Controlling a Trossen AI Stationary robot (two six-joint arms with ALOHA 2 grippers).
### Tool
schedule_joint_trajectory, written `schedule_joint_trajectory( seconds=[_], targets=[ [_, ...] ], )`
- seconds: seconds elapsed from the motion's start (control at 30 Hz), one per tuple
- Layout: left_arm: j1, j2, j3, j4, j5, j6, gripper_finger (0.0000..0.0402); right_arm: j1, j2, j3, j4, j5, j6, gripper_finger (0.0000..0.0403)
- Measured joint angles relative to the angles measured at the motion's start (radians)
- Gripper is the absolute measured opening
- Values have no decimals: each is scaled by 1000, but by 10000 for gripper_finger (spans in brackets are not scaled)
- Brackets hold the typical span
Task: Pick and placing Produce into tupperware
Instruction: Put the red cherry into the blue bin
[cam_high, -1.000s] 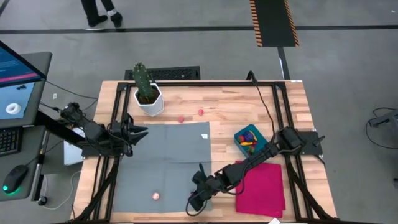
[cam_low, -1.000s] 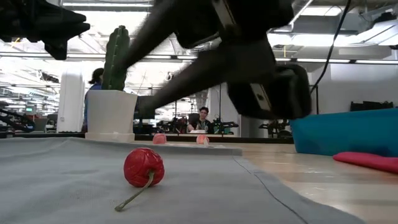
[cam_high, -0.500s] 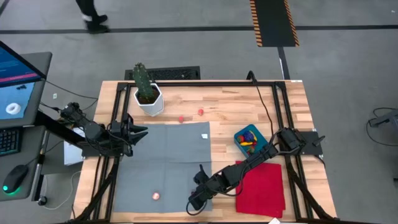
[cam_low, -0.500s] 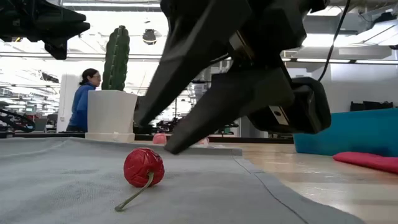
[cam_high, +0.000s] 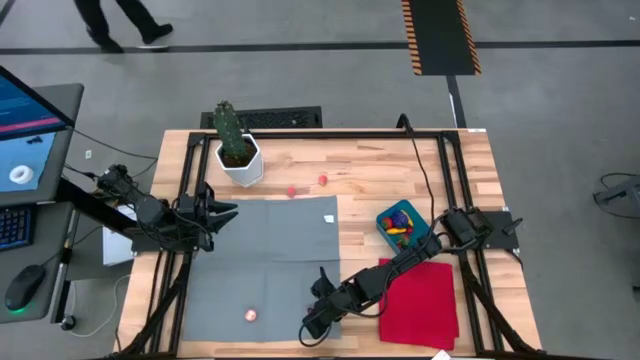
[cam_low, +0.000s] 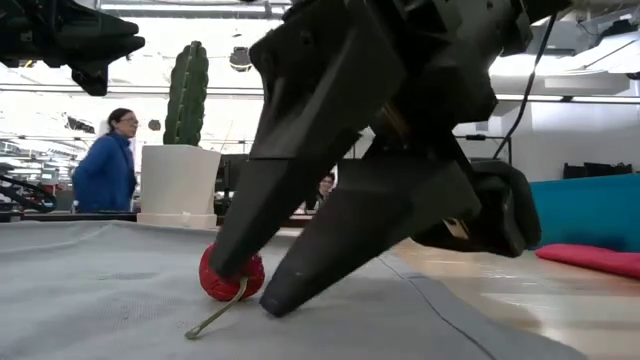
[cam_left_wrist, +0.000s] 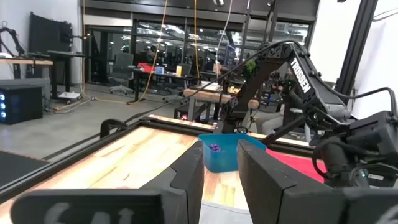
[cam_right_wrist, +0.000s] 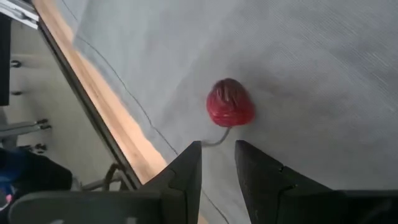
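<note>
On the grey cloth mat (cam_high: 265, 262), near its front edge, I see a small red knitted toy cherry with a thin stalk (cam_high: 250, 315); the low view shows it resting on the fabric with the stalk trailing toward the camera (cam_low: 230, 272). My right gripper (cam_high: 312, 326) is low over the mat just beside this cherry, fingers (cam_right_wrist: 186, 171) slightly parted with a narrow gap and nothing between them; in the right wrist view the cherry (cam_right_wrist: 229, 102) lies just ahead of the tips, apart from them. My left gripper (cam_high: 228, 211) hangs at the mat's left edge, well apart from the cherry, its fingers (cam_left_wrist: 189, 177) also a little apart and empty. A small teal rectangular plastic tub (cam_high: 403, 226) sits on the bare wooden table (cam_high: 380, 165) right of the mat, already holding several coloured toy pieces. Two small pink toy fruits (cam_high: 308, 185) lie on the wood behind the mat. A magenta cloth (cam_high: 420, 300) lies in front of the tub.
</note>
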Motion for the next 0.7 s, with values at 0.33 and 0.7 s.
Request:
schedule_joint_trajectory(
  seconds=[0.33, 0.7],
  targets=[
    [0, 0, 0, 0, 2, -1, 87, -16, 0, 0, 7, -4, -5, 95],
    [0, 0, 0, 0, 2, -1, 87, -30, 0, 0, 23, -42, -21, 65]
  ],
)
